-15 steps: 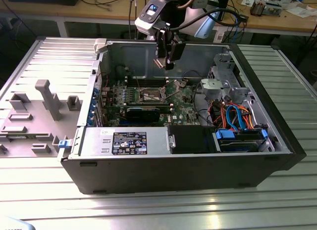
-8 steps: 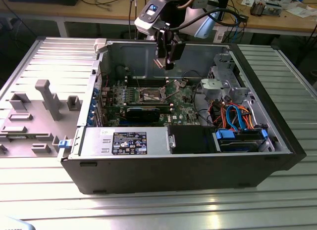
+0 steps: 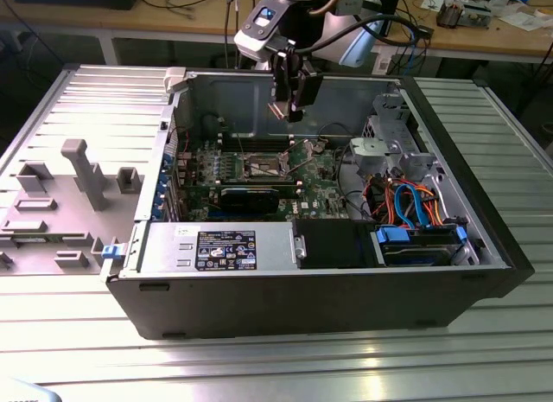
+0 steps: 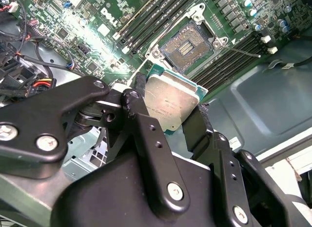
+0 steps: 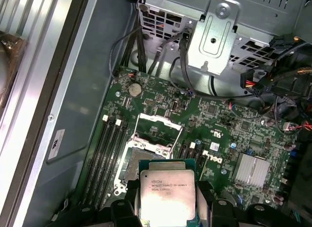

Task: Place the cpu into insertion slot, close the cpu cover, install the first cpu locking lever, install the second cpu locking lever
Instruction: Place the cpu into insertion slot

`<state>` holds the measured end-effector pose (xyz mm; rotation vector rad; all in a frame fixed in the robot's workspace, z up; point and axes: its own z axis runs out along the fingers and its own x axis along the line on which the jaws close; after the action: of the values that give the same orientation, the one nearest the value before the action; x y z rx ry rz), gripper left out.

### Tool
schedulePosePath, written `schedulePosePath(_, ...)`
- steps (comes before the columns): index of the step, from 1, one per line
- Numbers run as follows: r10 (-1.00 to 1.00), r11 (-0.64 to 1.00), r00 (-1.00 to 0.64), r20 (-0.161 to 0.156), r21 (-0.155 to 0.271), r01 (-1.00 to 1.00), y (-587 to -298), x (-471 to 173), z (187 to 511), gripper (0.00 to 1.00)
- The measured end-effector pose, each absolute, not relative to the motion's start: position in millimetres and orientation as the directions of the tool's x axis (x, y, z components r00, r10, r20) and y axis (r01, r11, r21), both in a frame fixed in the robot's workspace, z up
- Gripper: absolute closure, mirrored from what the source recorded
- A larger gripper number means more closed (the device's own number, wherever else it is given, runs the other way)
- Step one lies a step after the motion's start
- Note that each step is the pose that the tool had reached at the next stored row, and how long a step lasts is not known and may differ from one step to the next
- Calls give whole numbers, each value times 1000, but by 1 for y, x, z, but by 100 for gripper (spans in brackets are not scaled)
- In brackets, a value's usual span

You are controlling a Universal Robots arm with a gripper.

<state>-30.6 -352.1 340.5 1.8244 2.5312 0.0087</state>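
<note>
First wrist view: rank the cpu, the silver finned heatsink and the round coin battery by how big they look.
1. cpu: looks largest, but it sits nearest the camera, so its true rank against the heatsink is unsure.
2. silver finned heatsink.
3. coin battery: clearly smallest.

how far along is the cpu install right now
Done: the cpu is picked up. In hand: the gripper grips it by its edges above the board. Left: the insertion slot is bare, the cpu cover stands open, so placing, closing and both levers remain.
</note>
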Motion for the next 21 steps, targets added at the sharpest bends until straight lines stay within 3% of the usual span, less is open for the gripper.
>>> schedulePosePath(21,956,293,-293,-14,17,956,-352,-31,340,45)
